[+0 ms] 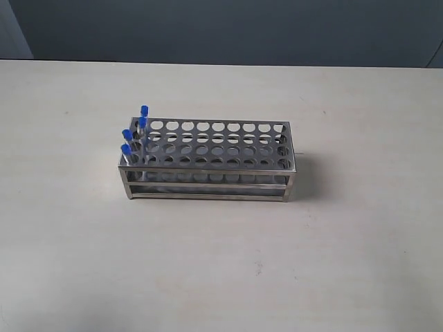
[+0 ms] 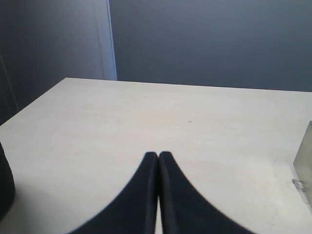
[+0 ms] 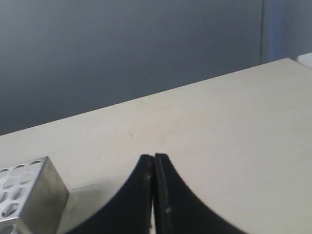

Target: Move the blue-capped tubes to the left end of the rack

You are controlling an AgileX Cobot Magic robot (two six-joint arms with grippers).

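On table [image 1: 346,249] middle: rack [image 1: 208,168], blue-capped tubes [image 1: 142,123] at left edge.

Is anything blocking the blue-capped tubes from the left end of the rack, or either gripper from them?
Nothing visible does. The four blue-capped tubes already stand at the left end of the rack. The left gripper and right gripper are shut, with only table surface between them and the rack.

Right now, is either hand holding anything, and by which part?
Nothing. Left hand and right hand are shut empty; all four blue-capped tubes stand in the rack.
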